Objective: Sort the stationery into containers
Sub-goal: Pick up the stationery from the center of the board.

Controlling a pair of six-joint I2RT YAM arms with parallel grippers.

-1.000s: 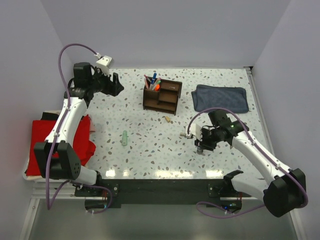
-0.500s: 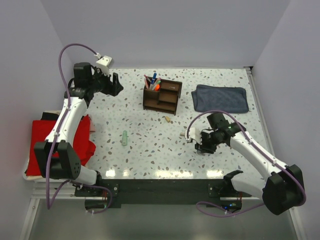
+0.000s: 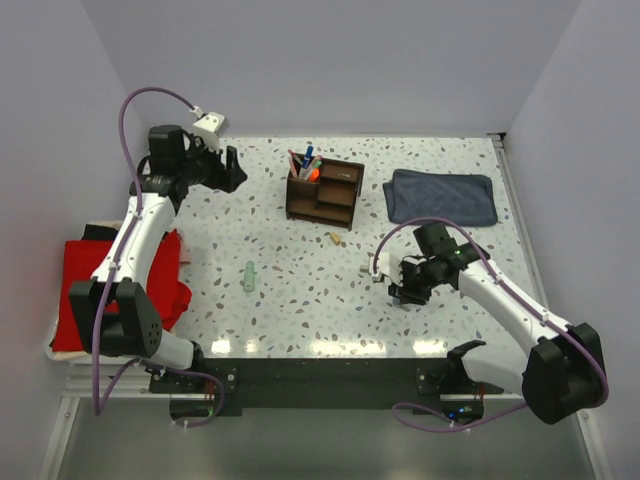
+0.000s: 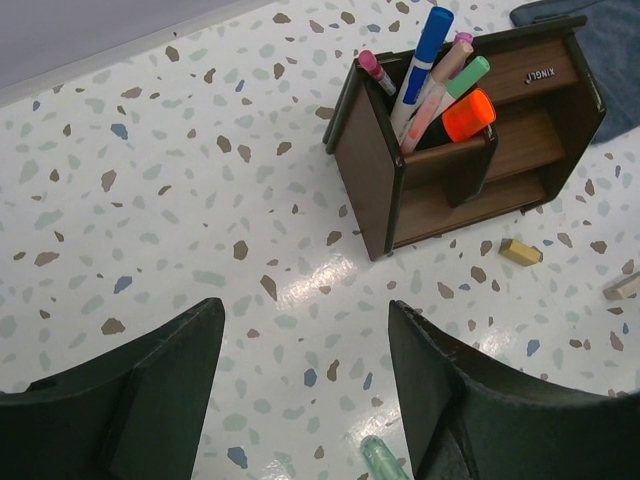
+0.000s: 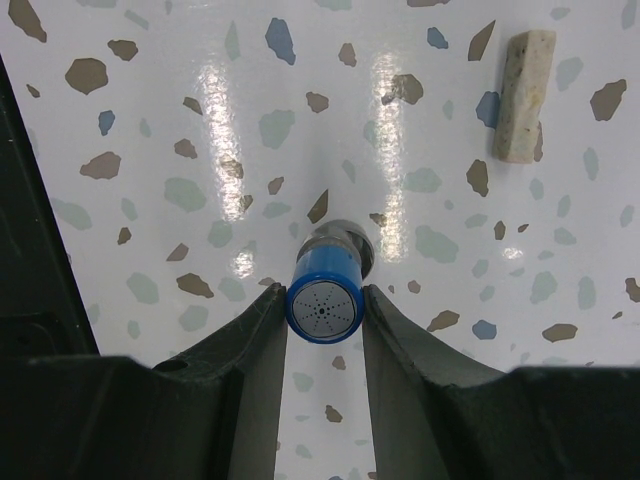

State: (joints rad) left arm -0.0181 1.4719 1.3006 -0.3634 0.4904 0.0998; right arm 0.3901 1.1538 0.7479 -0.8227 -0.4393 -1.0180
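A short blue cylinder with a dotted grey end is seen end-on, upright over the speckled white table, well apart from the dark brown wooden desk organizer and nearer the robot's right side. It is pinched on both sides by the right claw, narrowed to the cylinder's width, probably so it can be carried to a compartment; whether it is lifted cannot be told. A tan eraser-like bit lies nearby. Coloured pens and an orange highlighter are stood together in one organizer compartment, judged already sorted. The left claw is spread wide and empty, held above the table beside the organizer.
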